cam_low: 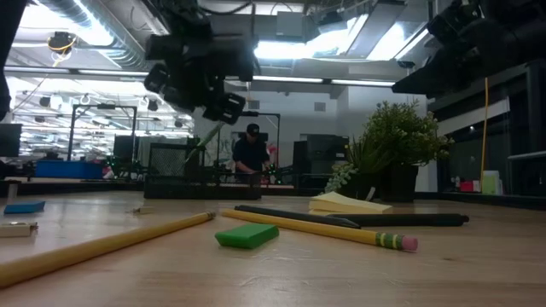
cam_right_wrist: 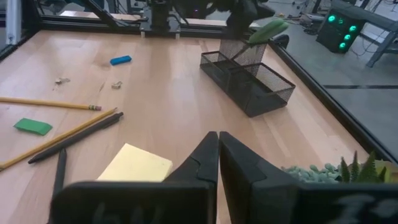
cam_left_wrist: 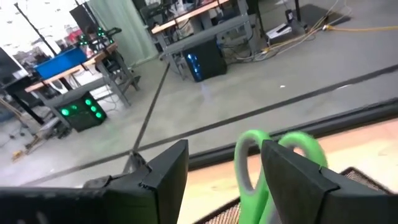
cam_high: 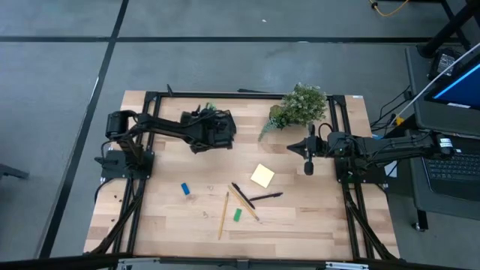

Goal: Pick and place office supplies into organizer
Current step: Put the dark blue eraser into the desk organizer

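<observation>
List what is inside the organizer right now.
The green-handled scissors stand handles-up in the organizer's tall mesh compartment, under the open left gripper. The nearest mesh compartment looks empty. The blades and the compartment floors are hidden.

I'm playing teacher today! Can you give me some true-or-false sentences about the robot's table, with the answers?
1. The green-handled scissors stand in the organizer. True.
2. The left end effector is shut. False: it is open, above the scissors.
3. The sticky-note pad is in the organizer. False: it lies on the table.
4. The right end effector is shut. True.
5. The green block lies on the table. True.
</observation>
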Tool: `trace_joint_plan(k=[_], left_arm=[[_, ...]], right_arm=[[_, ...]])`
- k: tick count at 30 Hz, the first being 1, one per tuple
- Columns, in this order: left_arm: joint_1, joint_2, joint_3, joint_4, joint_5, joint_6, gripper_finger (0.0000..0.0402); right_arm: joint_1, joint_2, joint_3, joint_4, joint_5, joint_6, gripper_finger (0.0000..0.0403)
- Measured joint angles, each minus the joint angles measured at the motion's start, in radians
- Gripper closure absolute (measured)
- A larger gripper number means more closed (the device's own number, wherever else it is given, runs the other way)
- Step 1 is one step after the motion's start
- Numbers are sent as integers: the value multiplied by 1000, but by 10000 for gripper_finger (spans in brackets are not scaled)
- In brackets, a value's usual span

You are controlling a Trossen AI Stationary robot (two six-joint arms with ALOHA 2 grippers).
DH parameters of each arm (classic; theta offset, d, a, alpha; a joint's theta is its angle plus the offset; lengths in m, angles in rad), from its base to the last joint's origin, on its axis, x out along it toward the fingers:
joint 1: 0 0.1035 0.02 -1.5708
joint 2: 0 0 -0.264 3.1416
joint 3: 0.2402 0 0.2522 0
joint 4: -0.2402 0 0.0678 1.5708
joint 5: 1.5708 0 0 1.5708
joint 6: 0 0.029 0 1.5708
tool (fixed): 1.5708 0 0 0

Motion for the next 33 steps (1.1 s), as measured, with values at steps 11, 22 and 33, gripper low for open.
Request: trace_joint_plan(k=[11, 22, 33], left_arm=[[-79, -170, 0, -6, 4, 95, 208], [-349, -290, -7, -9, -8, 252, 239], [-585, -321, -7, 10, 138, 399, 288]], right_arm=[[0, 1, 0, -7, -2, -2, 386], [0, 1, 0, -6, -25, -3, 386], [0, 1, 0, 54, -135, -6, 386]])
